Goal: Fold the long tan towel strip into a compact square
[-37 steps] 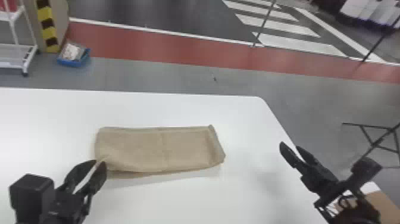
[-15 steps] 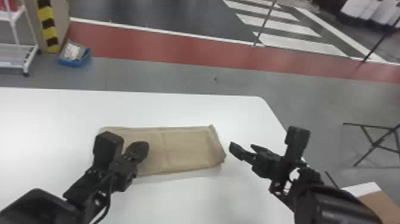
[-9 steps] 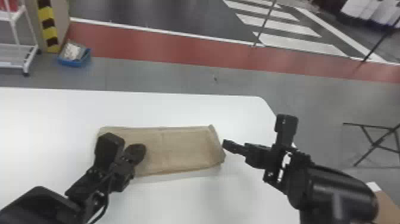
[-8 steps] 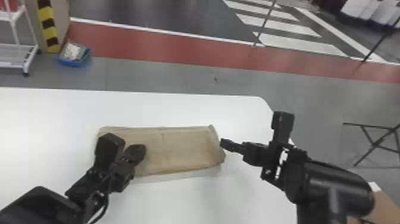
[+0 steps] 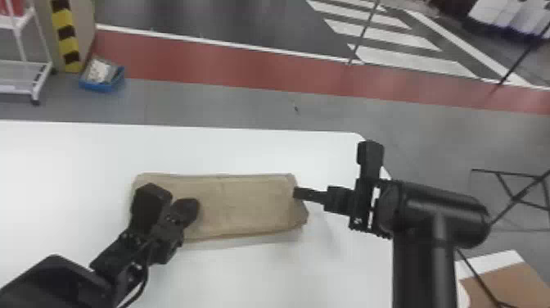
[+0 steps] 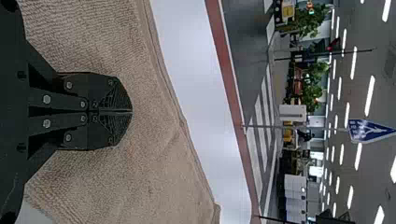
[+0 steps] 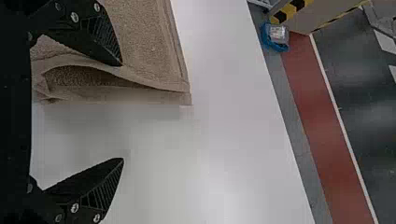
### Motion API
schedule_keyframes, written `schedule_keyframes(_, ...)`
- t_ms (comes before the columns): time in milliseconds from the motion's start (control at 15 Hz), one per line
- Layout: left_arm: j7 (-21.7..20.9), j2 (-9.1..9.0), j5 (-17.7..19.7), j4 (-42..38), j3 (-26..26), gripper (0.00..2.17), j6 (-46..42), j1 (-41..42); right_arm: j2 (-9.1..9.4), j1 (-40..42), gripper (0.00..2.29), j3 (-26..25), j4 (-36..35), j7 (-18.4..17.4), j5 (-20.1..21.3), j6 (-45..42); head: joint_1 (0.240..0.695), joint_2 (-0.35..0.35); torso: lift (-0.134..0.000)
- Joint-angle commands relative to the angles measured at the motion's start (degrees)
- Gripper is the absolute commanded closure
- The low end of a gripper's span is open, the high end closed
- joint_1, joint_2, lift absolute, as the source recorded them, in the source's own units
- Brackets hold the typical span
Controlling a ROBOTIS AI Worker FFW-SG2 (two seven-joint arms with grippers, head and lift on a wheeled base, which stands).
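"Grey floor (image 5: 286, 106) stretches out beyond me, crossed by a red band (image 5: 245, 75) with white stripes (image 5: 409, 59) on the dark ground past it."

"And nearer to you?"

"My white surface (image 5: 245, 149), wide and flat. On the floor off its far left side I see a white cart (image 5: 20, 78) on castors."

"Where's the towel?"

"Right in front of me on the surface. The tan towel (image 5: 249, 204) lies as a long, low strip running from side to side, doubled over itself. At its right end the layers gape a little, and I can see into the fold."

"What are your hands up to?"

"My left fingers (image 5: 188, 207) are over the left part of the towel, closed together, tip against tip. I can't tell whether they press on the cloth or hover just above it."

"And the others?"

"My right fingers (image 5: 299, 193) are at the towel's right end, spread wide and gripping nothing. One finger (image 7: 105, 39) is over the cloth, close to the gaping fold; the other (image 7: 100, 186) is over bare surface. Whether the first one touches the towel, I can't say."
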Motion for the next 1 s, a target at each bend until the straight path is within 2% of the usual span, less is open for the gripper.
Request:
schedule_keyframes(0, 0.00, -0.01, -0.01, 0.20, 0.00, 2.14, 0.01, -0.07, -0.56, -2.45, 0.19, 0.23, 2.26, 0.51, -0.16, 1.92, 0.695, -0.347, -0.124)
schedule_keyframes(267, -0.18, 0.17, -0.01, 0.20, 0.18, 2.14, 0.19, -0.07, -0.64, -6.06, 0.22, 0.85, 7.27, 1.56, -0.60, 2.97, 0.695, -0.333, -0.124)
schedule_keyframes(467, -0.53, 0.26, -0.19, 0.20, 0.26, 2.14, 0.36, 0.02, -0.73, -7.90, 0.35, 2.25, 9.99, 2.53, -0.51, 3.67, 0.695, -0.315, -0.124)
schedule_keyframes(733, -1.14, 0.17, -0.19, 0.20, 0.18, 2.14, 0.71, -0.07, -1.00, -8.69, 0.80, 2.87, 10.61, 4.55, -0.60, 6.49, 0.695, -0.297, -0.124)
schedule_keyframes(867, -1.14, 0.17, -0.19, 0.20, 0.26, 2.14, 0.71, 0.02, -1.70, -8.78, 0.86, 2.78, 10.61, 5.78, -0.60, 7.37, 0.695, -0.293, -0.124)
schedule_keyframes(933, -1.14, 0.17, -0.19, 0.20, 0.18, 2.14, 0.89, -0.07, -1.70, -8.78, 1.02, 2.43, 10.61, 6.31, -0.87, 7.89, 0.695, -0.294, -0.124)
